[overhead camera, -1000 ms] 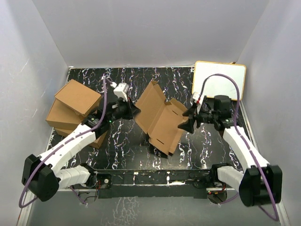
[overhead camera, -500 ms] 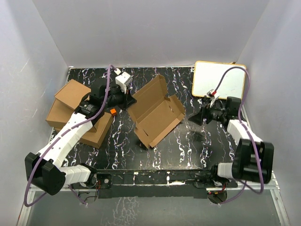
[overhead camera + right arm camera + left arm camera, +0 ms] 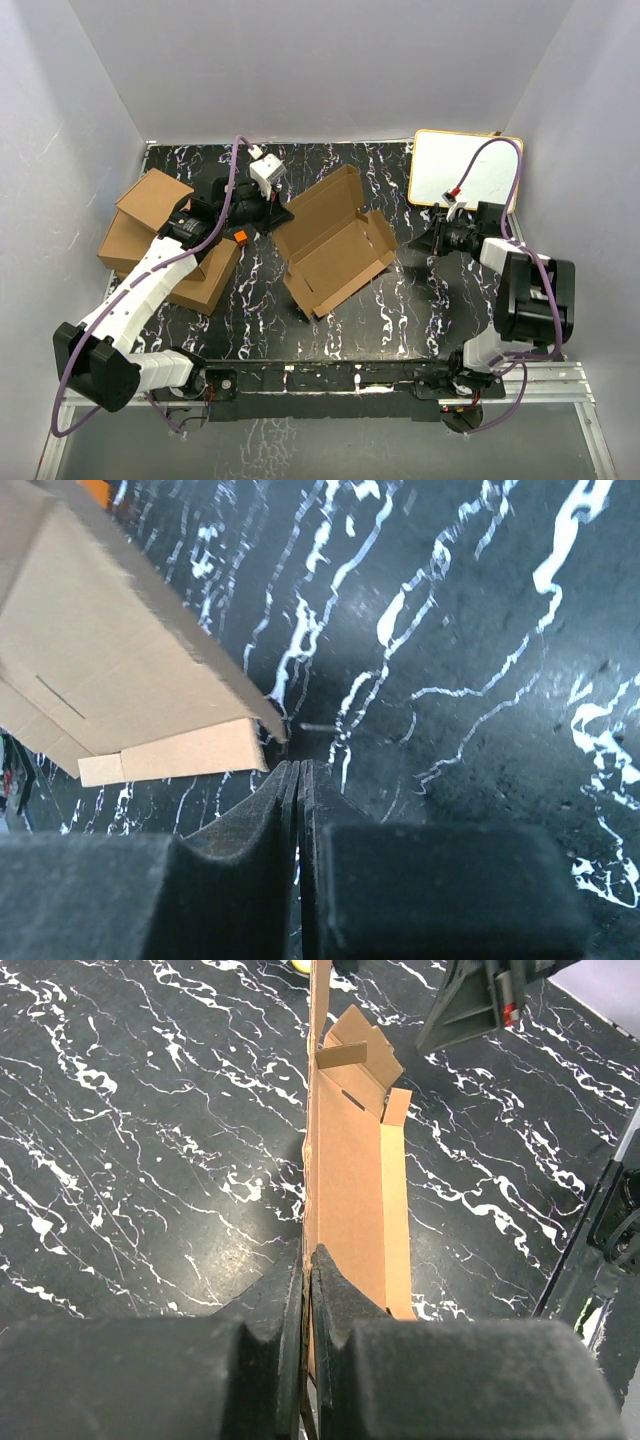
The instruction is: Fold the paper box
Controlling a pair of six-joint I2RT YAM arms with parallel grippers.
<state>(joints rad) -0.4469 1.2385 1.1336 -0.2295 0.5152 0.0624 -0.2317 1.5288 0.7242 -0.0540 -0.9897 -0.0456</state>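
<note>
The paper box [image 3: 332,250] lies open in the middle of the table, its lid panel tilted up toward the back left and small flaps standing at the right end. My left gripper [image 3: 280,214] is shut on the box's back left edge. The left wrist view shows the cardboard wall [image 3: 348,1175] edge-on, pinched between my left gripper's [image 3: 307,1265] black fingers. My right gripper [image 3: 413,243] sits right of the box, shut on nothing and apart from it. In the right wrist view, my right gripper [image 3: 298,772] has its pads pressed together just below the box's corner [image 3: 120,660].
A pile of ready-made brown boxes [image 3: 160,235] stands at the left, under my left arm. A white board with a yellow rim [image 3: 466,168] lies at the back right, behind my right arm. Grey walls enclose the table on three sides.
My right gripper let go, pulled back to the right and shut. The box has come down from a steep tilt to lie flatter, still held by my left gripper at its back left.
</note>
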